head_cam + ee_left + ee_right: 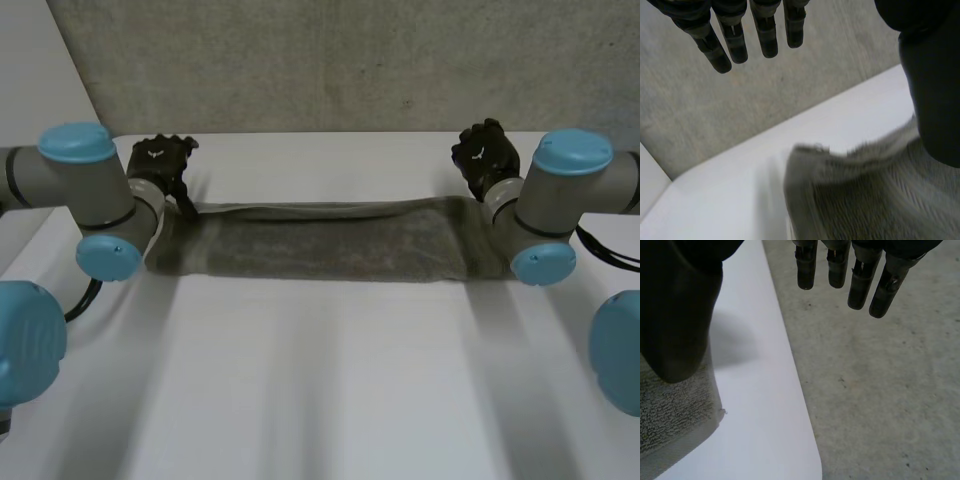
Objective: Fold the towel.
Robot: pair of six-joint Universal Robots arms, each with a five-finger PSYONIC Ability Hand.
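The towel (320,245) lies on the white counter (320,390) as a long, narrow grey-green band. It is already doubled over lengthwise, with a folded lip along its far edge. It sits in the far half of the counter and runs crosswise from one arm to the other.

The left hand (160,160) sits at the band's left end, just past the far edge, where the left arm (100,205) covers the end of the cloth. From its wrist camera the fingers (735,42) reach out straight and side by side, well apart from the thumb (935,100). The hand is wide and holds nothing. The thumb hangs over the towel's end, where the terry weave and a rumpled corner (810,155) show, but I cannot tell whether it touches the cloth. The fingertips are over the grey speckled floor (715,115) beyond the counter's edge.

The right hand (485,155) mirrors it at the band's right end, close by the far corner, with the right arm (555,200) laid over the end of the cloth. Its fingers (860,285) are also straight and spread away from the thumb (680,315), so this hand is wide and empty too. Its thumb sits above the towel's hemmed corner (675,415), and whether they touch is unclear. The fingertips extend past the counter's rounded corner, over the grey floor.
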